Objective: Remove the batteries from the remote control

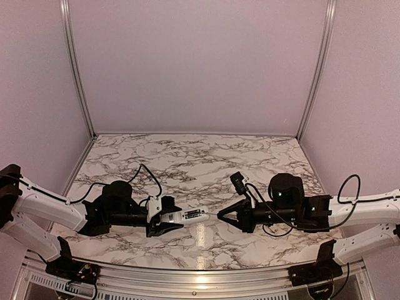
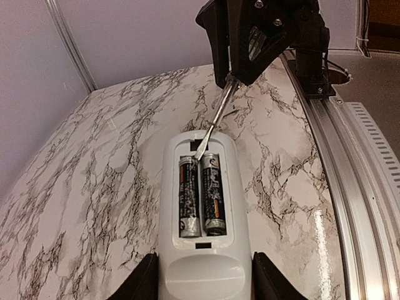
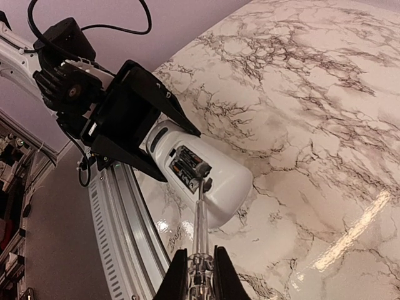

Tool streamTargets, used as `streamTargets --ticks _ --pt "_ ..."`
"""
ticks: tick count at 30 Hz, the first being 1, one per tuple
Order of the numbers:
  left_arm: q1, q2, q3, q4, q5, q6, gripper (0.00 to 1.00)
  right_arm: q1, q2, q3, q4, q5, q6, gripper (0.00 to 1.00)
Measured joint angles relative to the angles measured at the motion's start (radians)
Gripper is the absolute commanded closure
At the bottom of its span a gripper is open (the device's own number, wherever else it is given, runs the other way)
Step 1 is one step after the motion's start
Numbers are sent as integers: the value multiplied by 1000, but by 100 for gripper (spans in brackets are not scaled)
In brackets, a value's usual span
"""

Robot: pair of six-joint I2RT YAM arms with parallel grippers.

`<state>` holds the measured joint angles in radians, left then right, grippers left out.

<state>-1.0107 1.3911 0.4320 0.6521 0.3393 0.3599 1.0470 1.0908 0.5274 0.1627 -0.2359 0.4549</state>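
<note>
Clamped in the left gripper [image 2: 205, 284], the remote control [image 2: 203, 269] faces up near the front edge of the table [image 2: 112, 187], both batteries [image 2: 200, 197] seated in its open bay — the right gripper [image 3: 199, 275] pinches a thin pry tool [image 3: 200, 219], tip at their far ends. A hard lever could fling one away.

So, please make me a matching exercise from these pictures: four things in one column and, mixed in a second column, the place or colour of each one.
Things:
1. remote
2. batteries
3. screwdriver
4. table

Place or colour:
a. held by the right gripper
b. white with dark veins
c. side by side inside the remote
d. held by the left gripper

Pairs: 1-d, 2-c, 3-a, 4-b.
</note>
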Motion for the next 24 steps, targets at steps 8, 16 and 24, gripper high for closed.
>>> streamTargets --ticks 8,16,24 --pt "4 13 1 14 0 -23 100 0 4 -5 26 0 8 100" --pt "-23 38 40 90 104 -32 100 -1 8 -22 164 -13 10 100" --pt "-23 58 49 100 116 -31 100 -1 13 -22 182 -15 9 100"
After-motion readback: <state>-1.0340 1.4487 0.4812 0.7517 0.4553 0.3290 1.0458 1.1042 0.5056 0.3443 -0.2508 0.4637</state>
